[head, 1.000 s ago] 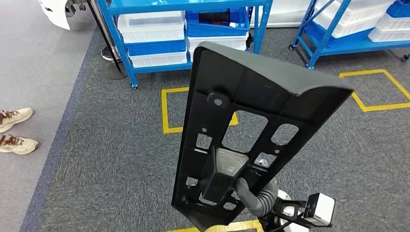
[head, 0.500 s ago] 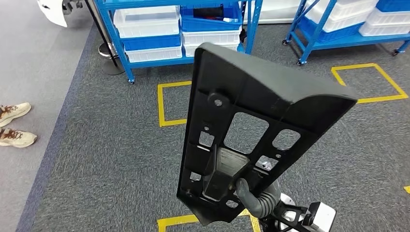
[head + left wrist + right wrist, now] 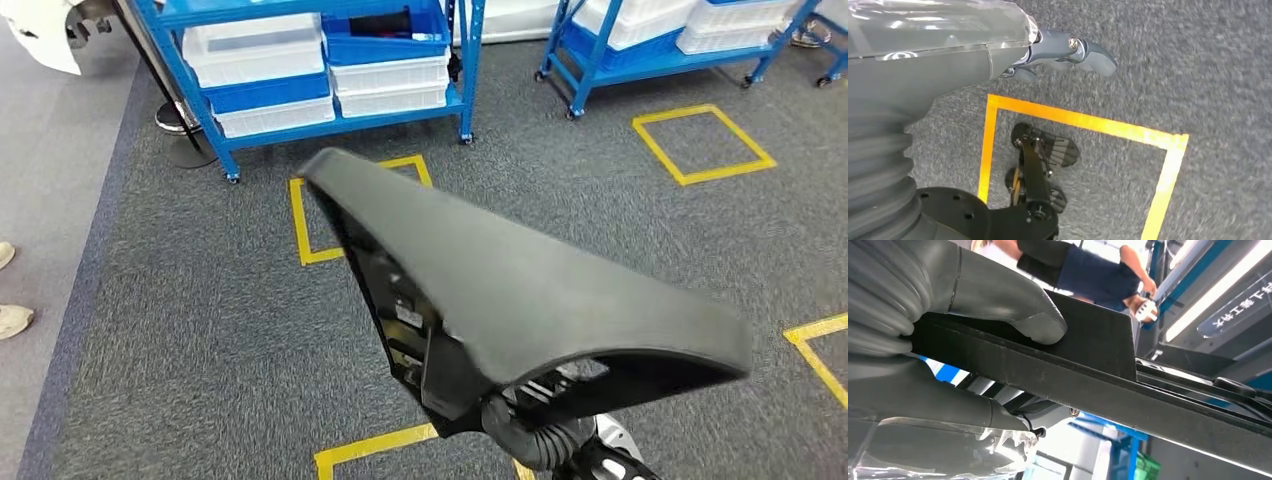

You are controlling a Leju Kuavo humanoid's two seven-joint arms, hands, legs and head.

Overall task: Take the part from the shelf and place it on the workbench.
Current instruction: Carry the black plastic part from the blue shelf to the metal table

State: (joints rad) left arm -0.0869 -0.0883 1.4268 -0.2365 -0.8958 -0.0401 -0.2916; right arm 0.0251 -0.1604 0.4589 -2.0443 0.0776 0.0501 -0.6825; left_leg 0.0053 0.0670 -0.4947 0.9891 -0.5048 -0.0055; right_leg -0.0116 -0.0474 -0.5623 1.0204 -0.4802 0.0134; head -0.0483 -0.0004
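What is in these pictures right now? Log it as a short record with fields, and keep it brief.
held part: large black plastic panel, ribbed underside partly seen
right robot hand: grips the panel's lower end, thumb pressed on one face
left robot hand: hangs over the floor, holds nothing
floor: grey carpet with yellow tape squares
shelving: blue racks holding white and blue bins
workbench: none seen
bystander: a person behind the panel in the right wrist view

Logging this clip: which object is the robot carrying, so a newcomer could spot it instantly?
Above the grey carpet with yellow taped squares, in front of the blue shelving racks, the right hand holds up a long black plastic panel. It alone is held in a hand, dwarfing the white and blue bins.
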